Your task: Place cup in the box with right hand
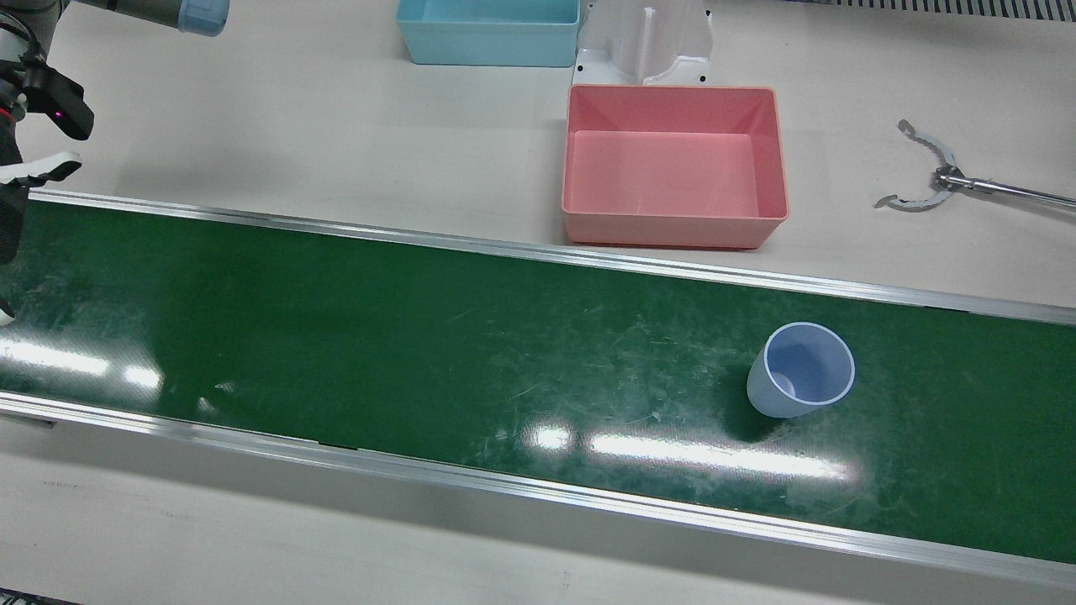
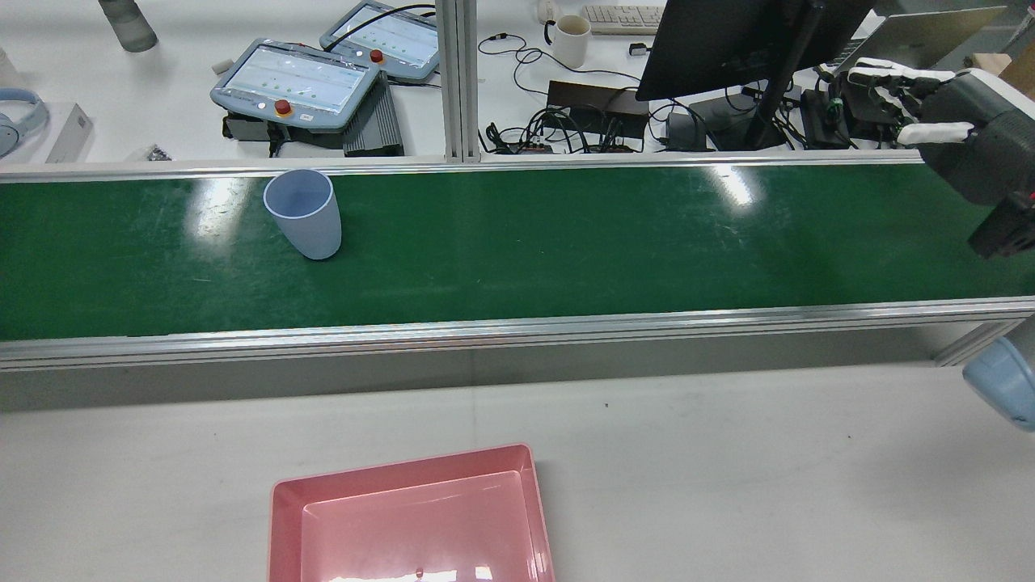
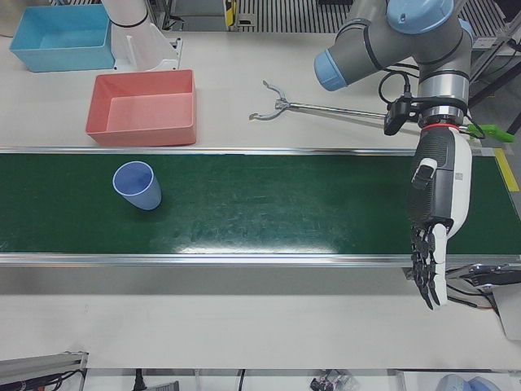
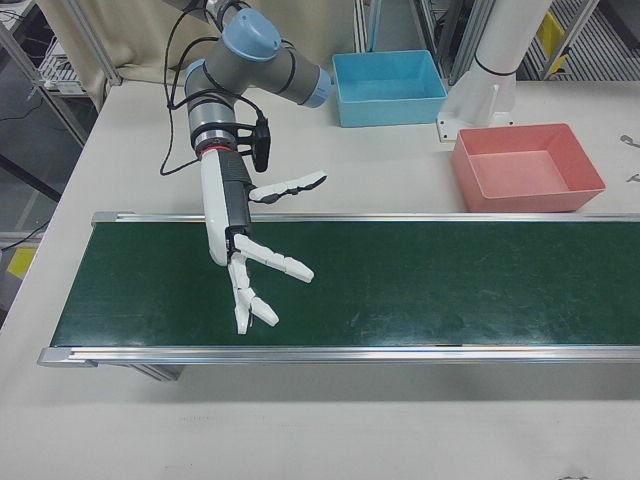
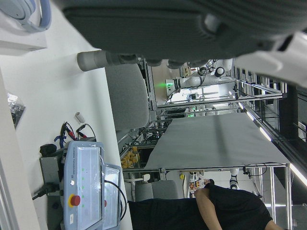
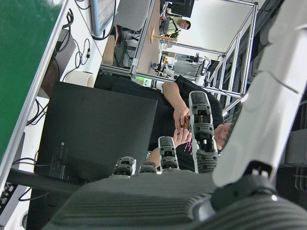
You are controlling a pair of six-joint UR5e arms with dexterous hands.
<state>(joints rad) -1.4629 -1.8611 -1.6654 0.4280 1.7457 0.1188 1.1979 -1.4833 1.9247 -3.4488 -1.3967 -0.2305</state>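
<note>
So nothing is done yet: the cup [image 1: 801,370] stands upright on the belt [image 1: 420,336], near the pink box [image 1: 674,165], well apart from your right hand [image 4: 255,265], spread and empty

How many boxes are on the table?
2. The pink plastic box sits beside the green belt, and the light blue plastic box lies further back, near the white pedestal. Others may be outside the views.
</note>
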